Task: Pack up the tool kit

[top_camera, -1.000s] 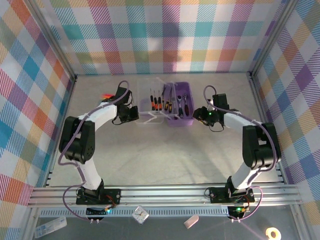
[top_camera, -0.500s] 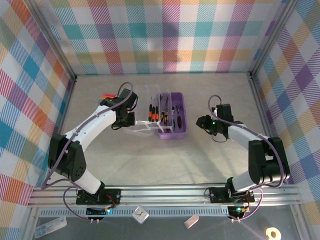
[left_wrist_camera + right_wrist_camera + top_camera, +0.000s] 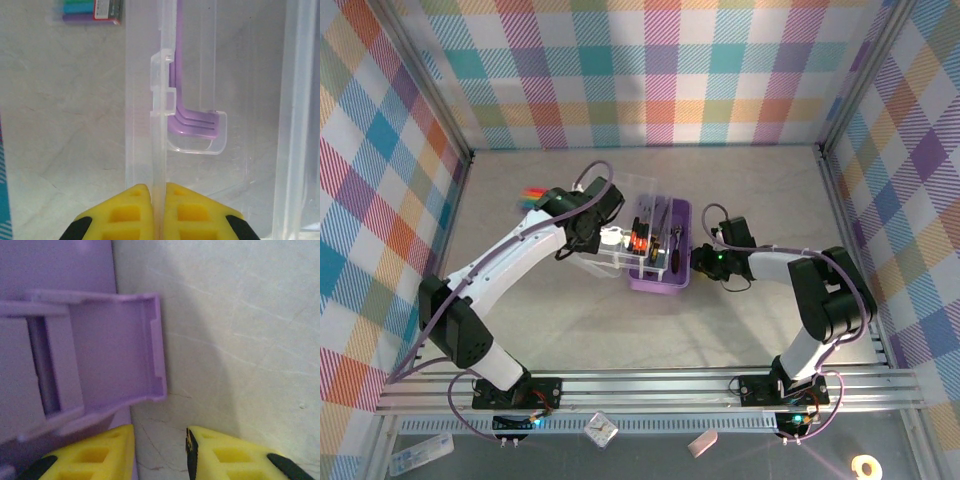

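Top external: purple box [image 3: 665, 283] mid-table; left gripper [image 3: 604, 238] at its left side, right gripper [image 3: 698, 258] just right of it. Left wrist: jaws pinched tight on clear lid [image 3: 158, 125] edge. Right wrist: jaws part-open, holding nothing; box latch [image 3: 100, 355] just beyond, to left.

From my console I see a pale grey bench [image 3: 620, 330], scuffed and faintly marbled, closed in on three sides by walls [image 3: 660, 70] of pastel plaid in teal, orange, purple and pink. Metal frame posts [image 3: 428, 88] run up the back corners. A slotted aluminium rail [image 3: 650, 388] crosses the near edge. The light is soft and even, with a brighter patch on the back wall and mild shadows on the bench.
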Controlling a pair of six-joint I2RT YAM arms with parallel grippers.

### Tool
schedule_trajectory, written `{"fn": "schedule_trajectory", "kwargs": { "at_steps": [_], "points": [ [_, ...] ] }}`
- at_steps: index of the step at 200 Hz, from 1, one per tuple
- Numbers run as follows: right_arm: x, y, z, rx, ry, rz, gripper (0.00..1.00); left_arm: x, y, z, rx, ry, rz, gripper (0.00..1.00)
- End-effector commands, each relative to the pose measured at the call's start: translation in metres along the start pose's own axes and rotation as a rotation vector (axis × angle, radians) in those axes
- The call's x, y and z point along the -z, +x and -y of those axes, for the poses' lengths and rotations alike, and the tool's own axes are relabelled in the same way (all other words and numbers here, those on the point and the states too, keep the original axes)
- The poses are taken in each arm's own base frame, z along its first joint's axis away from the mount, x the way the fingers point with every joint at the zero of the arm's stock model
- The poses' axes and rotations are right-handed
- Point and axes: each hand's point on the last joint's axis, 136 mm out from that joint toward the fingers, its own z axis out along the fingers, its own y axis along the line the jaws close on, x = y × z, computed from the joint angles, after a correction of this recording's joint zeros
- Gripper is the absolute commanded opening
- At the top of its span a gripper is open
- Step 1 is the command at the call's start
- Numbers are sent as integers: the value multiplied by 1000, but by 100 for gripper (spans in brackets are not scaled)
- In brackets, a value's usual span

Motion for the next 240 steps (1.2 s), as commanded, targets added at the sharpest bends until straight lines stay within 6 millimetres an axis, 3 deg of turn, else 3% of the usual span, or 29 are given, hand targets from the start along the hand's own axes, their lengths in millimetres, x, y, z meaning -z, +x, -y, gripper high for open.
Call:
{"fn": "schedule_trajectory", "kwargs": {
  "at_steps": [1,60,90,146,182,212,230,240],
  "points": [
    [-8,-1,-33,44,-100,-6,35,14,-7,27,-28,38,29,0],
    [-10,1,-41,50,-125,-16,35,28,-11,77,-195,-71,40,0],
    [-12,1,-41,46,-128,-21,35,51,-14,109,-251,-79,69,0],
    [-7,-2,-39,56,-100,1,36,75,-8,155,-249,32,100,15],
    [-6,-3,-36,49,-78,8,37,96,-12,187,-208,210,128,36],
    [-1,-7,-30,41,-48,32,37,114,-13,217,-178,391,132,39],
    [5,-11,-22,27,-13,64,37,125,-18,223,-149,455,158,42],
    [9,-14,-16,16,10,86,37,129,-23,215,-130,441,188,46]
  ]
}}
